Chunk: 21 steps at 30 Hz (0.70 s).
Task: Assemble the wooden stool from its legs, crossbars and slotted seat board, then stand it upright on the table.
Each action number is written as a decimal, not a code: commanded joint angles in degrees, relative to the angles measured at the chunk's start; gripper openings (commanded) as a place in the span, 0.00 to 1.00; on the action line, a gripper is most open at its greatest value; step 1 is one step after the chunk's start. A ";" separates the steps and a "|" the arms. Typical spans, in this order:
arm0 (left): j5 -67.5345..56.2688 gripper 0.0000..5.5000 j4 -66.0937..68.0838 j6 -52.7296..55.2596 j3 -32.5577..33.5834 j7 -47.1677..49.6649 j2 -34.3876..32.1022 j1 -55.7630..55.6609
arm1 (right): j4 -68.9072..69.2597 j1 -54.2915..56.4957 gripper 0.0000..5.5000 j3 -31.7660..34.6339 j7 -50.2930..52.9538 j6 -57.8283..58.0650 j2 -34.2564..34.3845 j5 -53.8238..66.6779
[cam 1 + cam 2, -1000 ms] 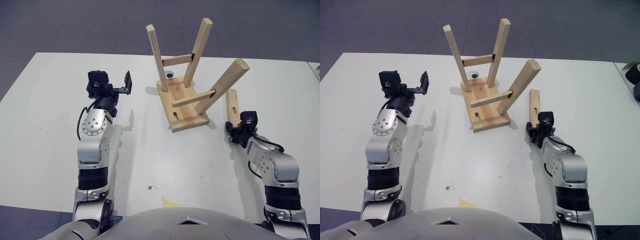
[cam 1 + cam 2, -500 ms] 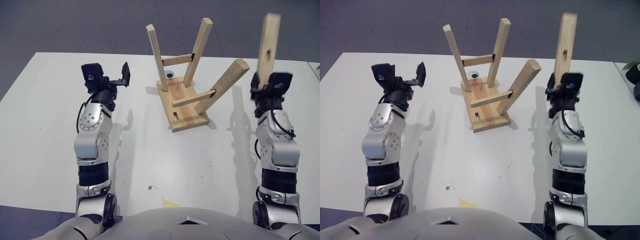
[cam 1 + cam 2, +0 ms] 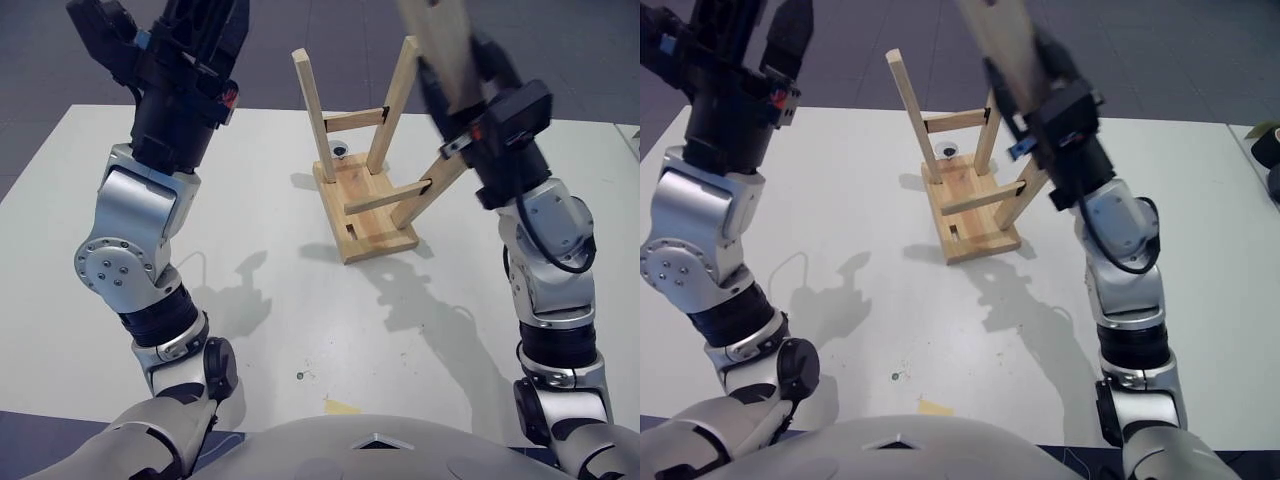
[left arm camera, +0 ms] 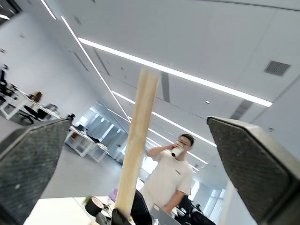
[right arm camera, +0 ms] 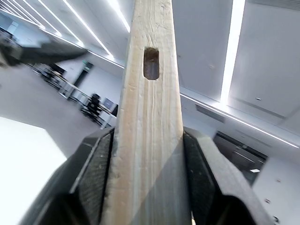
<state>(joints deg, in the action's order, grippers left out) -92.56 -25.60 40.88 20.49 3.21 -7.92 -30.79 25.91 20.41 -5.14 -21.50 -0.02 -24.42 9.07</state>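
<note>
The right gripper (image 3: 468,92) is clamped on the loose leg (image 5: 151,108), its fingers (image 5: 96,180) pressed against the two opposite faces of the wood. The leg's long axis runs up out of this gripper and leans toward the left arm's side; its side hole (image 5: 151,63) sits above the grip.

The upturned stool stands on the desk (image 3: 300,300), below the right gripper and a little to its left. The seat board (image 3: 372,228) lies flat, with three legs (image 3: 312,110) standing up from it and two crossbars (image 3: 385,197), one joining two legs and the other fixed to the third leg only, its far end free. The one free slot (image 3: 351,229) is at the board's near corner, below the right gripper and further to its left than the nearest standing leg (image 3: 447,168). That leg leans out toward the right gripper, so it stands between the held leg and the slot.

The right arm is the nearer one to the slot. The end of the leg below the grip is hidden, so probably it must go down first, though I cannot tell.

The left gripper (image 3: 205,30) hangs high, well to the left of the stool, its fingers wide apart and holding nothing.
</note>
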 commanded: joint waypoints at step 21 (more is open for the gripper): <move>3.76 0.45 -2.29 -4.67 -7.62 1.42 -8.41 1.61 | 4.28 -4.55 0.38 -2.97 -11.29 7.14 -0.45 5.22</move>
<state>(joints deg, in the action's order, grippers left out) -90.66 -27.41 36.76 13.45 4.93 -15.33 -29.20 29.32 16.09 -8.01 -32.08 6.62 -24.49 13.96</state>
